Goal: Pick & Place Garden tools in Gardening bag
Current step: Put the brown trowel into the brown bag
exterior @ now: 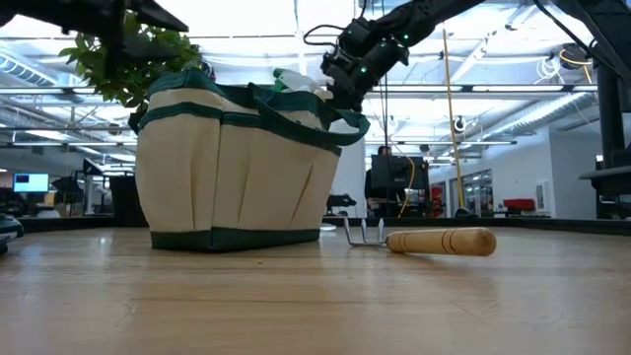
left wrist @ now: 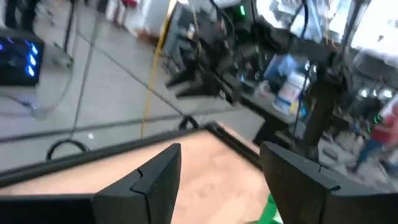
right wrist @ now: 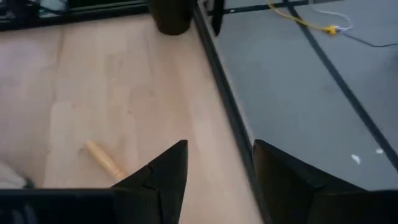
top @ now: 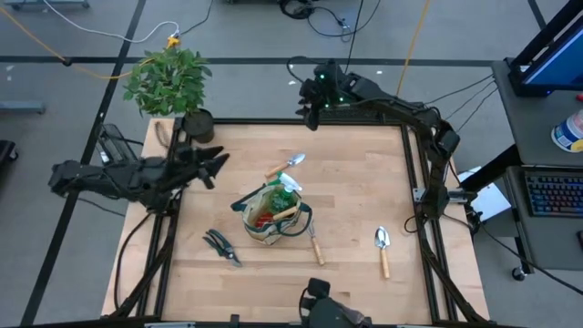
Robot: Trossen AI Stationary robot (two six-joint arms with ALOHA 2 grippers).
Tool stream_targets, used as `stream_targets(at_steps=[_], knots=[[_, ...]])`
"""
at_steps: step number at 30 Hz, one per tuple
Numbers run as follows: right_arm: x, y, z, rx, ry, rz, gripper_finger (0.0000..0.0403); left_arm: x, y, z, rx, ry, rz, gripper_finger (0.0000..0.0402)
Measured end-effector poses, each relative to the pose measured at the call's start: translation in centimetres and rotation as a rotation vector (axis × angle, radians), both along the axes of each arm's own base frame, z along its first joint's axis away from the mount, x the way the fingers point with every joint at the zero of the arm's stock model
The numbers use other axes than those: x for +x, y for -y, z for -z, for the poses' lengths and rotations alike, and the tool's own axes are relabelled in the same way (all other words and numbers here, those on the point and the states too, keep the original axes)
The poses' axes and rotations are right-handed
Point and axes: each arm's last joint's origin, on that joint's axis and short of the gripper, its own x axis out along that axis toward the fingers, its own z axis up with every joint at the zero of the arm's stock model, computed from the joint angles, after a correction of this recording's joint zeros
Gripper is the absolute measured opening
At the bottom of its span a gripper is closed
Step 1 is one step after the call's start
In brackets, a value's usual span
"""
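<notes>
The beige gardening bag (top: 273,214) with green trim stands mid-table, a green spray bottle (top: 284,189) and red gloves (top: 264,220) inside it. On the table lie a silver trowel (top: 290,166) beyond the bag, a rake (top: 315,244) beside it, a second trowel (top: 383,248) to the right and black pruning shears (top: 221,246) to the near left. My left gripper (top: 219,164) hovers left of the bag, open and empty (left wrist: 221,152). My right gripper (top: 310,109) hangs high over the table's far edge, open and empty (right wrist: 217,149).
A potted green plant (top: 168,82) in a black pot (top: 196,123) stands at the far left corner. A black frame rail (top: 414,182) runs along the table's right edge. In the low view the rake (exterior: 424,240) lies right of the bag (exterior: 237,168).
</notes>
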Motion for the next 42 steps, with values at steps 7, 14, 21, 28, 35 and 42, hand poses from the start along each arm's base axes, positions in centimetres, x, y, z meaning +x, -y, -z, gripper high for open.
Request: stream_targets(at_steps=[7,14,21,28,35,42], knots=[[-1.1,0.7,-0.4,-0.033,-0.014,-0.003,0.0159,4.6,-3.4,-1.4,-0.164,-0.285,0.136,0.0223],[-2.8,0.9,-2.3,-0.121,0.002,-0.053,0.0148,7.7,-8.0,-3.7,-0.254,-0.438,0.232,0.0223],[-5.2,1.2,-5.4,-0.201,0.098,-0.095,0.0145,11.1,-11.0,-3.5,-0.353,-0.669,0.247,0.0223],[-7.0,1.5,-7.1,-0.230,0.155,-0.117,0.0145,14.5,-13.9,-1.6,-0.395,-0.788,0.296,0.0223],[-7.8,1.8,-7.2,-0.234,0.154,-0.133,0.0146,16.4,-16.4,3.2,-0.661,-0.770,0.408,0.0223],[-7.9,1.8,-7.0,-0.219,0.133,-0.138,0.0145,17.7,-16.9,6.9,-0.835,-0.792,0.473,0.0223]])
